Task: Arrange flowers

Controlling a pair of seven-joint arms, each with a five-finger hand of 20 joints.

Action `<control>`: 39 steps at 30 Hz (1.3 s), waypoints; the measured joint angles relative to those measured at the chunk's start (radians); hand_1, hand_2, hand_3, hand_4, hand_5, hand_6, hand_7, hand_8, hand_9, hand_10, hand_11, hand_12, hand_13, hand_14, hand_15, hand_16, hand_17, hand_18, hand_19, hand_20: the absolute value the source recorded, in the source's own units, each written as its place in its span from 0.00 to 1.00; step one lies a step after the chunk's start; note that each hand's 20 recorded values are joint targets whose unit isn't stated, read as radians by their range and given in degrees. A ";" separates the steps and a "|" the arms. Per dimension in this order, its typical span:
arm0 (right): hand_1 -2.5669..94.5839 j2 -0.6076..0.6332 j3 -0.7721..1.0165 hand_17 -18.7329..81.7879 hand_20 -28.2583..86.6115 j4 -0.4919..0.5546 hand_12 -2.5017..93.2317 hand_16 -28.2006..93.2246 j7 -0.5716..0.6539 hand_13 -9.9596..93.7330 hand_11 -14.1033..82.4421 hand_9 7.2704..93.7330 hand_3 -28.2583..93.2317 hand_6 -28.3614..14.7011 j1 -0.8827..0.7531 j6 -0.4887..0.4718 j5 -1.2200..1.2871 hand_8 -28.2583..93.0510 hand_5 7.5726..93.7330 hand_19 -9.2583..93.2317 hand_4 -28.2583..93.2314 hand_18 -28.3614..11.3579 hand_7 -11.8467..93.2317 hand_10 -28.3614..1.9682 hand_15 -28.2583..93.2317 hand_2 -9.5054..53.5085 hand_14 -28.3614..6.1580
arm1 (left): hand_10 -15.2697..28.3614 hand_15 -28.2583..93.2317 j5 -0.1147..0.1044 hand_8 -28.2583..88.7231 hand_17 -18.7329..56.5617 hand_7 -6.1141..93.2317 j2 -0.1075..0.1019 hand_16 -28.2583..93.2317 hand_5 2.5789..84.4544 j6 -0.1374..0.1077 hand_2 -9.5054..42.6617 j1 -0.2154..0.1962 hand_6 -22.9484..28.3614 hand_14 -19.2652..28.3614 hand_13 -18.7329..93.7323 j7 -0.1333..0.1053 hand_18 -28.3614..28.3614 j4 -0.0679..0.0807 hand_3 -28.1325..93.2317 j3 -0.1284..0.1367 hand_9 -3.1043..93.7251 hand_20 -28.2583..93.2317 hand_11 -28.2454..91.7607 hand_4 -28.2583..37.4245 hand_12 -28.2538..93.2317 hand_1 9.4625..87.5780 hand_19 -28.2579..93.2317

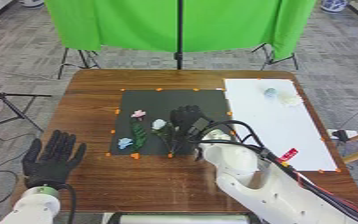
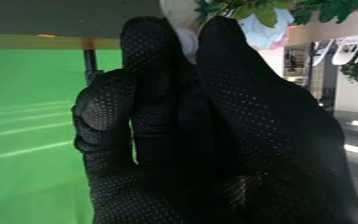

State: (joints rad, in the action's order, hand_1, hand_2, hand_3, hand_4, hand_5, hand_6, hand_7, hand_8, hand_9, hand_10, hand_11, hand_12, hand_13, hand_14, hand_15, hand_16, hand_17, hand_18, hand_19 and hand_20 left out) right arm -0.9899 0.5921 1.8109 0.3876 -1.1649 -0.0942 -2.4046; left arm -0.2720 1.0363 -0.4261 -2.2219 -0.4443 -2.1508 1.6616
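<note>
The right hand [image 1: 186, 117] was over the bench [image 1: 140, 185], at the right half of the black mat [image 1: 162, 100]; whether it pinched anything, I could not tell. The left hand [image 1: 49, 162] was spread, off the mat's near left corner. The white flower [image 1: 159, 123] lay on the mat, its bloom just beside the right hand, toward the mat's left edge, so the right was much the nearer hand. Its stem [image 1: 165, 140] ran toward the mat's near edge, and a grip there called for a short move left and nearward.
</note>
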 measured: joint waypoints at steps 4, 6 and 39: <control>0.64 -0.003 0.004 0.59 0.58 0.004 0.26 0.59 0.001 0.74 0.33 0.71 0.78 0.61 -0.001 -0.010 0.012 0.14 0.64 0.93 0.00 0.19 0.31 0.47 0.61 0.00 0.63 | 0.69 0.65 -0.001 0.12 0.19 0.34 0.000 0.17 0.51 0.000 0.45 0.001 0.59 0.72 0.46 -0.002 0.76 0.000 0.86 -0.002 0.46 0.38 0.53 0.00 0.34 0.22 0.57; 0.61 -0.005 0.009 0.59 0.57 0.006 0.23 0.57 0.001 0.73 0.34 0.69 0.79 0.60 -0.003 -0.014 0.019 0.14 0.62 0.94 0.00 0.19 0.30 0.45 0.62 0.00 0.60 | 0.70 0.65 -0.002 0.12 0.19 0.34 0.000 0.17 0.51 0.000 0.47 0.001 0.59 0.72 0.46 -0.002 0.76 0.000 0.85 -0.002 0.46 0.38 0.53 0.00 0.34 0.20 0.57; 0.49 0.024 0.249 0.46 0.46 -0.022 0.20 0.37 0.251 0.51 0.27 0.47 0.87 0.49 0.023 0.017 0.101 0.16 0.53 0.79 0.00 0.12 0.25 0.24 0.59 0.00 0.27 | 0.69 0.65 -0.003 0.12 0.19 0.34 0.001 0.17 0.50 0.000 0.42 0.017 0.59 0.72 0.46 -0.007 0.76 0.001 0.86 -0.027 0.45 0.38 0.53 0.00 0.34 0.23 0.57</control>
State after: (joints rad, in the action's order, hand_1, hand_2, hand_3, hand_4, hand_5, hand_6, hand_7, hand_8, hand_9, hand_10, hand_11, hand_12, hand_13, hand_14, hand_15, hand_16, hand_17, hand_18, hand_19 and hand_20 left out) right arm -0.9658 0.8414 1.7893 0.6389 -1.1420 -0.0776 -2.3036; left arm -0.2753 1.0373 -0.4261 -2.2053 -0.4511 -2.1500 1.6348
